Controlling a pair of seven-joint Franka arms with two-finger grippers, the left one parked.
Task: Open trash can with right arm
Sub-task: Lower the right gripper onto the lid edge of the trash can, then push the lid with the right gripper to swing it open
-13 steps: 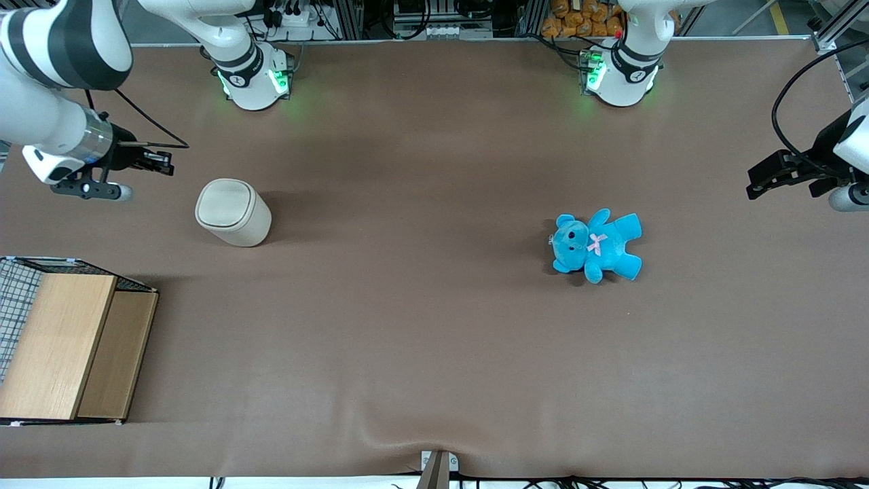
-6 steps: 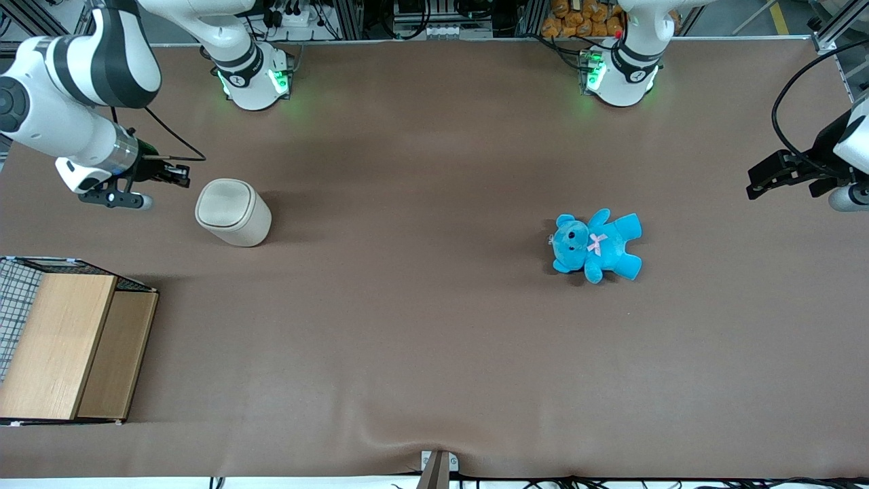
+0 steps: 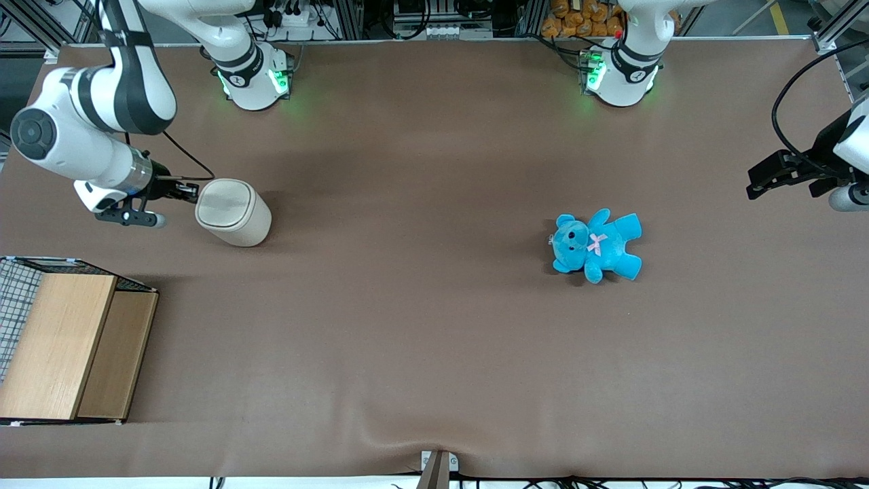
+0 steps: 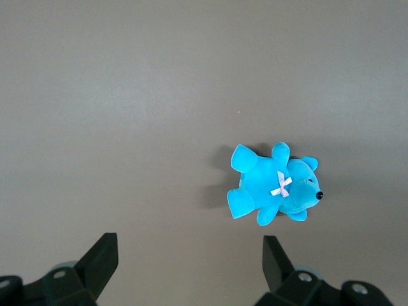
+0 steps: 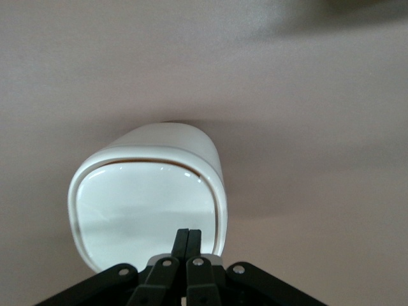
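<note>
The cream-white trash can point(image 3: 234, 212) stands upright on the brown table toward the working arm's end, its rounded-square lid point(image 3: 222, 202) closed. The right arm point(image 3: 88, 122) reaches down beside it. My gripper point(image 3: 191, 193) is shut and empty, its tips at the lid's edge on the working arm's side. In the right wrist view the trash can point(image 5: 159, 191) fills the middle, the lid point(image 5: 143, 210) lies flat and closed, and the gripper point(image 5: 189, 233) has its two fingers pressed together, the tips over the lid near its rim.
A wooden box with wire mesh point(image 3: 64, 346) stands nearer the front camera than the trash can. A blue teddy point(image 3: 596, 244) lies toward the parked arm's end, also seen in the left wrist view point(image 4: 274, 186).
The right arm has swung in toward the trash can and come nearer the front camera. The gripper tips went from well clear of the can to its lid edge. The can has not moved.
</note>
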